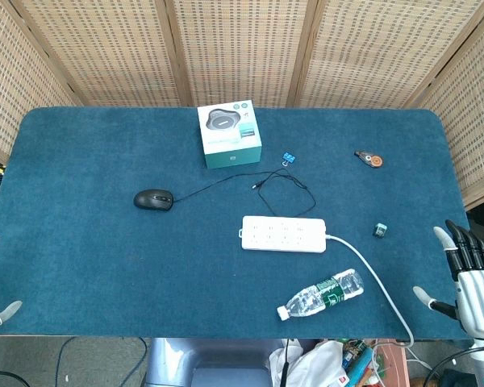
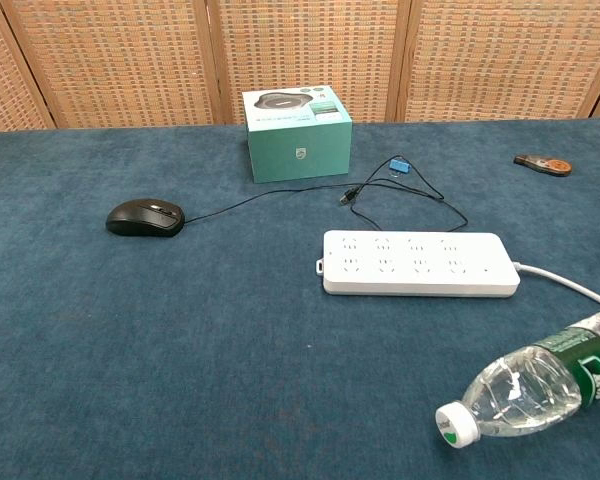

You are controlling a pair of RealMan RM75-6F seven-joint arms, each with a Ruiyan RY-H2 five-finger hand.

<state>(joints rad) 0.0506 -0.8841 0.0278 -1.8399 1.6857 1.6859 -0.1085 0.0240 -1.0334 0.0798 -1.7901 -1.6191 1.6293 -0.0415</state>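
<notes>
My right hand (image 1: 466, 270) hovers at the table's right front corner, fingers apart, holding nothing. Only two fingertips (image 1: 2, 310) of my left hand show at the left edge of the head view, spread and empty. Neither hand appears in the chest view. A white power strip (image 1: 283, 234) (image 2: 416, 263) lies mid-table, its white cable running toward the front right. A clear water bottle (image 1: 321, 293) (image 2: 540, 386) with a green label lies on its side near the front edge. A black wired mouse (image 1: 153, 199) (image 2: 145, 217) sits to the left.
A teal and white product box (image 1: 229, 134) (image 2: 296, 134) stands at the back centre. A blue binder clip (image 1: 289, 157) (image 2: 399, 166), a brown and orange object (image 1: 370, 158) (image 2: 543, 163) and a small dark green item (image 1: 380, 230) lie on the blue cloth. Wicker screens stand behind.
</notes>
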